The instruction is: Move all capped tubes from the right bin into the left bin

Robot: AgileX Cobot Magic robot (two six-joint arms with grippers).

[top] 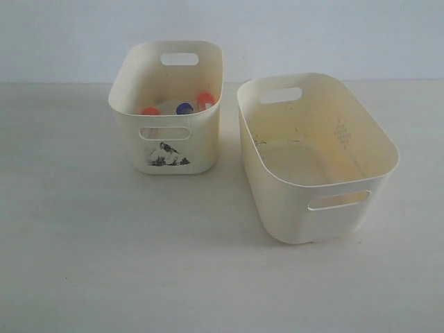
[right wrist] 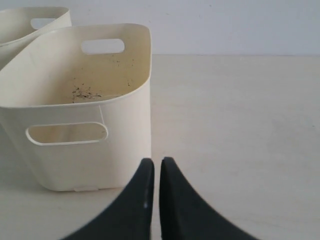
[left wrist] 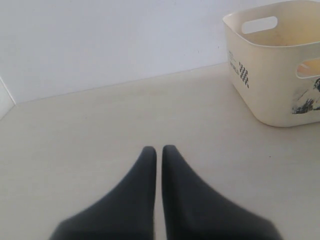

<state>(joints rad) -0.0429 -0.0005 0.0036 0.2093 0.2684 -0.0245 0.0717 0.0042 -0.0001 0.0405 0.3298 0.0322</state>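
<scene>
The left bin [top: 177,149], small and cream with a black print on its front, holds capped tubes: two orange-red caps [top: 205,100] [top: 150,111] and a dark blue cap [top: 184,108] show inside. The larger right bin [top: 277,182] shows no tubes inside. Neither gripper appears in the exterior view. My left gripper [left wrist: 159,148] is shut and holds nothing, well above bare table, with the left bin [left wrist: 270,75] off to one side. My right gripper [right wrist: 157,161] is shut and holds nothing, well back from the right bin.
Both bins stand on a pale tabletop [top: 104,257] with a white wall [top: 69,35] behind. Open table surface lies in front of and to the left of the bins.
</scene>
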